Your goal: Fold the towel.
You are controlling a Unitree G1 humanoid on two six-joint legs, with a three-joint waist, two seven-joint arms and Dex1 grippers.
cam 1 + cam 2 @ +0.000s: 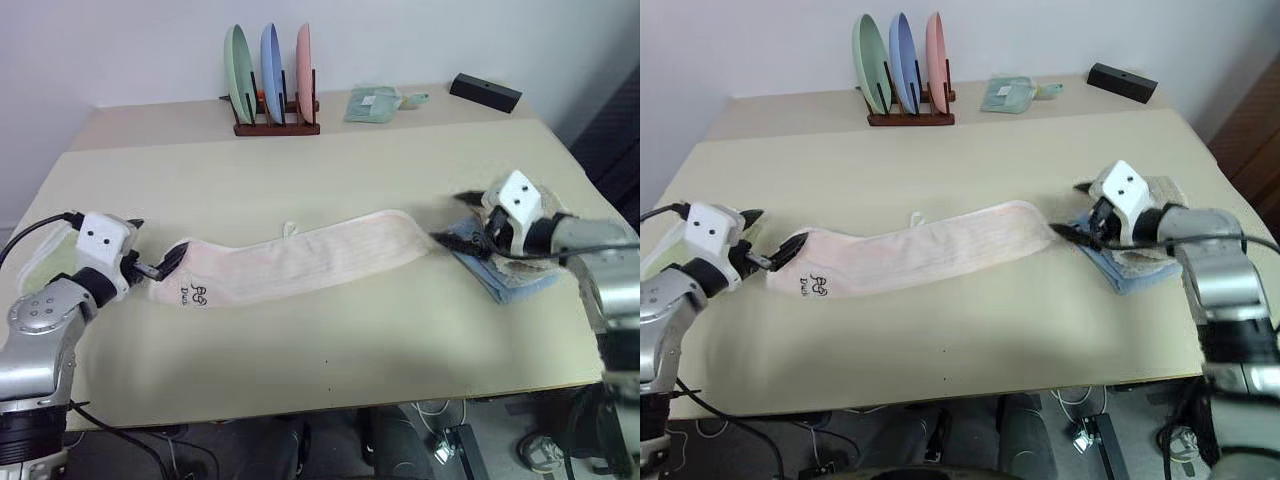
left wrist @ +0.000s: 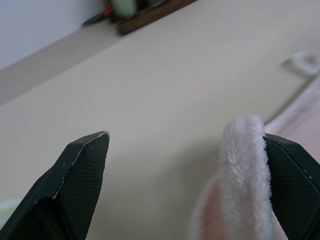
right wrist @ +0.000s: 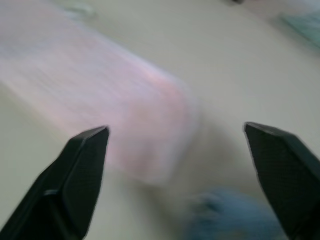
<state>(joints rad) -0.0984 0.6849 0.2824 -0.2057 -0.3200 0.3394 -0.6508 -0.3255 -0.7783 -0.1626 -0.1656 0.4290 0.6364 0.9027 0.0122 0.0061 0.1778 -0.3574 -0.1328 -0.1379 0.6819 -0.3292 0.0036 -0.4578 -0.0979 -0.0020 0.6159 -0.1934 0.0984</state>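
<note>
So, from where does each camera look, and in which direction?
Left eye: on the head, facing forward and down over the table; towel lies between both arms, left gripper open at its end.
Right eye: beside it, same scene; right gripper open at the towel's other end.
Left wrist: along its fingers, towel edge against one.
Right wrist: along its open fingers toward the towel.
All four share the towel.

The only print I can find is a small dark mark on the towel (image 1: 290, 262), near the end by my left arm: a little emblem above a short word, perhaps starting with "D", too small to read properly.
</note>
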